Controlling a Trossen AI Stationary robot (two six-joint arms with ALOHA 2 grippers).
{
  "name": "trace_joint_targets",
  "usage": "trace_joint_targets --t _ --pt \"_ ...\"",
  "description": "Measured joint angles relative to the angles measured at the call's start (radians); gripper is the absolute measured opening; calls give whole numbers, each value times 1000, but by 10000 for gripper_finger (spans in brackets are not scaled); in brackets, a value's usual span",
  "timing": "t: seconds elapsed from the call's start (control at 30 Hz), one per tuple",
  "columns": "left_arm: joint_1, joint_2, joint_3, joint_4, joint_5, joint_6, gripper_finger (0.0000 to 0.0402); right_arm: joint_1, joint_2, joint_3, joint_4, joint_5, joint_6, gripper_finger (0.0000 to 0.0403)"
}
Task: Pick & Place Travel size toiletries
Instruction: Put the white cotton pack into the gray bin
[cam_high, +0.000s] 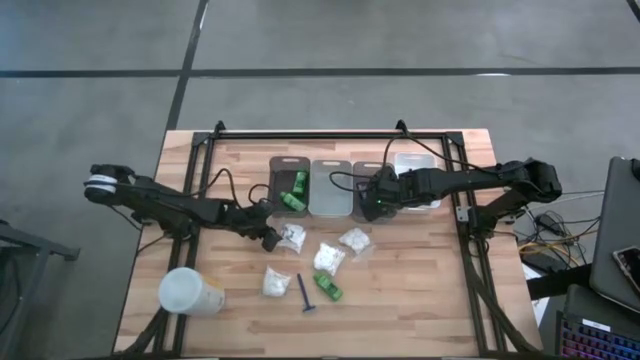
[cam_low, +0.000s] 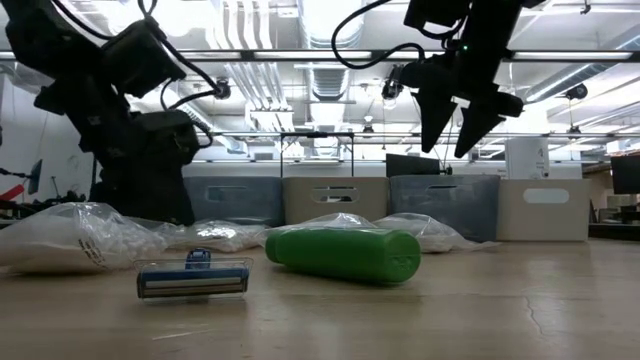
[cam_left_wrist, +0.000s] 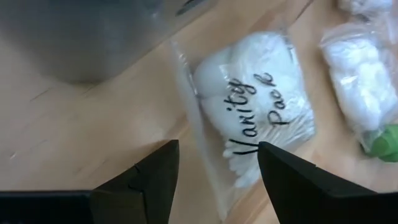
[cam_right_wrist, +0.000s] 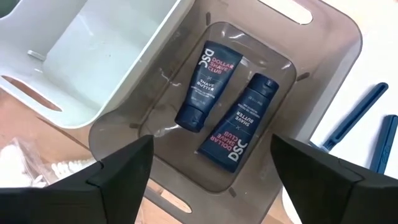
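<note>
My left gripper (cam_high: 271, 238) (cam_left_wrist: 217, 149) is open and low over the table, its fingers on either side of the near end of a white "Vanity Pack" packet (cam_left_wrist: 255, 112) (cam_high: 292, 236) that lies flat; I see no touch. My right gripper (cam_high: 380, 203) (cam_right_wrist: 211, 146) (cam_low: 460, 115) is open, empty and pointing down over the grey bin (cam_right_wrist: 323, 74), where two black tubes (cam_right_wrist: 205, 84) (cam_right_wrist: 245, 121) lie. Three more packets (cam_high: 355, 240) (cam_high: 328, 258) (cam_high: 277, 282), a green bottle (cam_high: 328, 288) (cam_low: 345, 253) and a blue razor (cam_high: 303, 293) (cam_low: 192, 278) lie on the table.
Four bins stand in a row along the far side: a grey one with green bottles (cam_high: 293, 192), a clear one (cam_high: 331, 188), the tube bin, and a white one (cam_high: 418, 170) holding blue razors (cam_right_wrist: 354, 118). A large white cylinder (cam_high: 190, 292) lies near the left front corner.
</note>
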Motion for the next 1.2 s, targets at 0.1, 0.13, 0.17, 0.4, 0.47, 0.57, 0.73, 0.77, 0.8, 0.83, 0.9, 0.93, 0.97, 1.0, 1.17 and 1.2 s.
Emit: trace_joint_targets --t 0.1,0.13,0.17,0.4,0.47,0.57,0.73,0.77,0.8,0.83,0.9,0.93,0.97,1.0,1.17,1.2 --pt "0 11 0 19 0 34 222 0 0 0 0 0 0 326" --pt "0 14 0 16 0 45 220 0 0 0 0 0 0 327" --pt "0 16 0 16 0 52 216 0 0 0 0 0 0 329" --pt "0 19 0 16 32 76 147 0 0 0 0 0 -2 315" --pt "-1 19 0 16 64 82 125 0 0 0 0 0 -2 307" --pt "-2 19 0 13 121 99 104 0 0 0 0 0 -3 296" --pt "-2 19 -1 13 144 103 99 0 0 0 0 0 -2 283" --pt "-2 19 -1 12 144 106 99 0 0 0 0 0 -1 281" --pt "-2 19 -1 12 144 116 98 0 0 0 0 0 0 279" --pt "-2 19 -1 12 144 125 96 0 0 0 0 0 0 277" --pt "-3 19 0 11 144 138 87 0 0 0 0 0 0 274" --pt "-3 19 4 10 144 144 81 0 0 0 0 0 0 273" --pt "-3 18 8 9 144 151 73 0 0 0 0 0 0 271" --pt "-4 18 12 10 144 156 65 0 0 0 0 0 0 270" --pt "-9 0 50 -21 145 199 15 0 0 0 9 -37 -12 263" --pt "-10 -7 65 -46 149 210 9 0 -1 0 23 -58 -26 261"
